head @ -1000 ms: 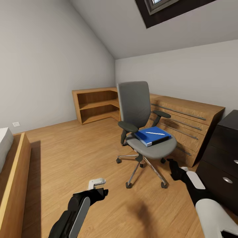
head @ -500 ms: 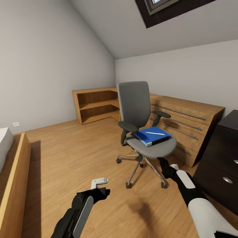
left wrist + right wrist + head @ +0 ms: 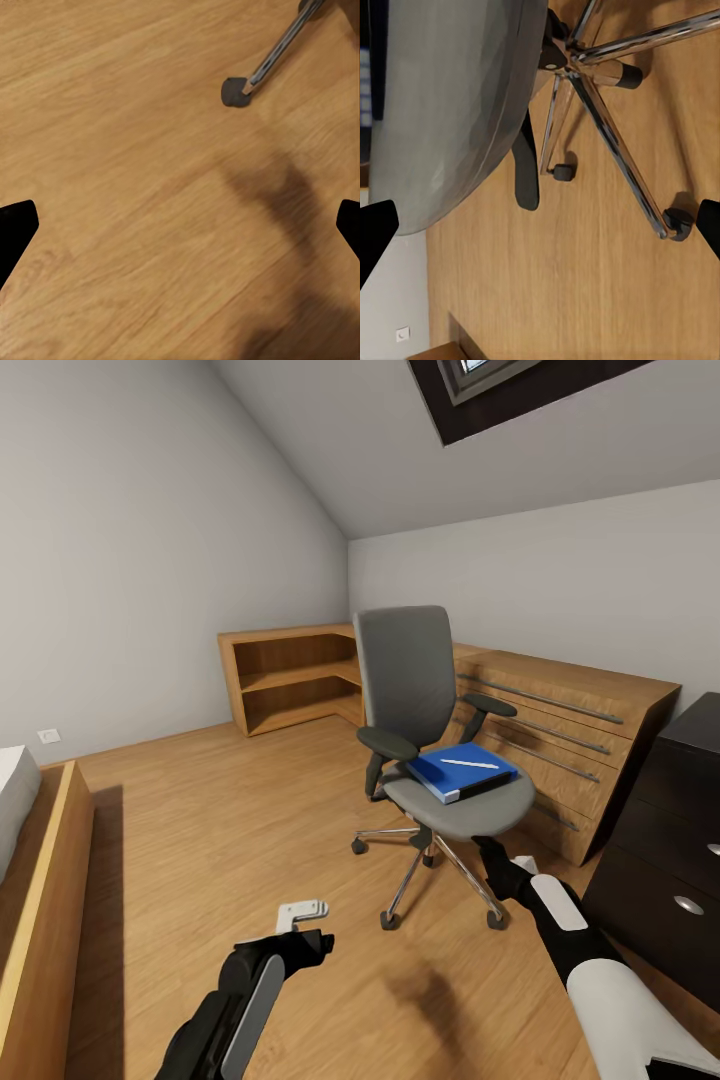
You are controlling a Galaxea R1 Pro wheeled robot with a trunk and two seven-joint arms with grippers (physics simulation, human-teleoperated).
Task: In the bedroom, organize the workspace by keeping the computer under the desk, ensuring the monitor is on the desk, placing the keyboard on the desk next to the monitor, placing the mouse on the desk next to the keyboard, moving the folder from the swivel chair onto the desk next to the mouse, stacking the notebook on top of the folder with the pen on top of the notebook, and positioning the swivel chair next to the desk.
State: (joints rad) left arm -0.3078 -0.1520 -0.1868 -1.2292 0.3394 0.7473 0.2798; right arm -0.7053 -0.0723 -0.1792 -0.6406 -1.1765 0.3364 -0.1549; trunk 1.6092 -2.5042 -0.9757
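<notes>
The grey swivel chair (image 3: pixel 420 690) stands mid-room on the plank floor. On its seat lies the blue folder (image 3: pixel 455 772), and the white pen (image 3: pixel 469 764) rests on top of it. At the right edge is the black drawer unit of the desk (image 3: pixel 675 840). My right gripper (image 3: pixel 497 858) hangs open just below the seat's front edge, above the chrome base (image 3: pixel 607 127); the seat's underside (image 3: pixel 450 112) is close by. My left gripper (image 3: pixel 308 926) is open over bare floor, left of a chair caster (image 3: pixel 236 91). Computer, monitor, keyboard, mouse and notebook are out of view.
A light wooden drawer chest (image 3: pixel 570 730) runs along the wall behind the chair. A low corner shelf (image 3: pixel 290 675) stands further back. A wooden bed frame (image 3: pixel 45 880) lines the left edge. Open floor lies between it and the chair.
My right arm has reached forward and to the left, bringing its gripper under the seat's front edge. The left arm has shifted slightly. The chair, folder and pen have not moved.
</notes>
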